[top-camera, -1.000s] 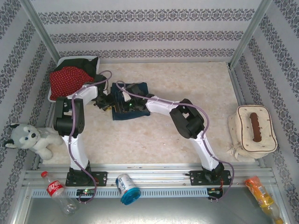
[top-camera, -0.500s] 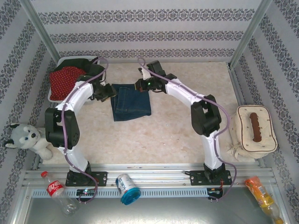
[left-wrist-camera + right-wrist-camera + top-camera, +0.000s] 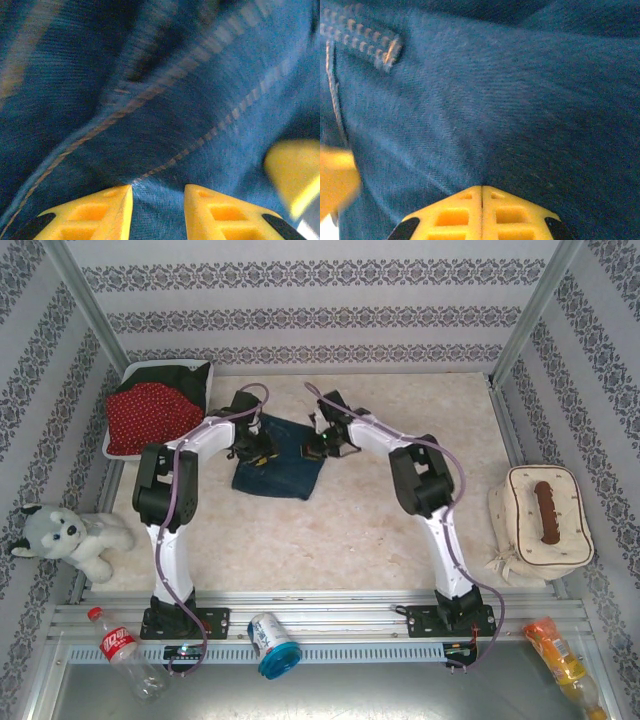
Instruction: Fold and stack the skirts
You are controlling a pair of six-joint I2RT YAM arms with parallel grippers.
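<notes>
A dark blue denim skirt (image 3: 280,472) lies folded and skewed on the table's middle left. My left gripper (image 3: 250,443) is at its left side; in the left wrist view its yellow fingers (image 3: 107,212) stand a little apart with nothing pinched between them. My right gripper (image 3: 326,439) is at the skirt's right side. Its jaws are pressed together, tips against denim (image 3: 520,100), and no cloth shows between them. A red polka-dot skirt (image 3: 143,415) and a black skirt (image 3: 188,375) lie in the basket at the far left.
The white basket (image 3: 108,448) stands in the far left corner. A plush husky (image 3: 62,536) sits at the left edge and a beige bag (image 3: 540,515) at the right. A bottle (image 3: 120,650), a can (image 3: 272,642) and an orange packet (image 3: 555,650) lie by the arm bases.
The denim skirt lay folded flat, then shifted askew. The right gripper shut. Both grippers came back to the skirt's left and right sides.
</notes>
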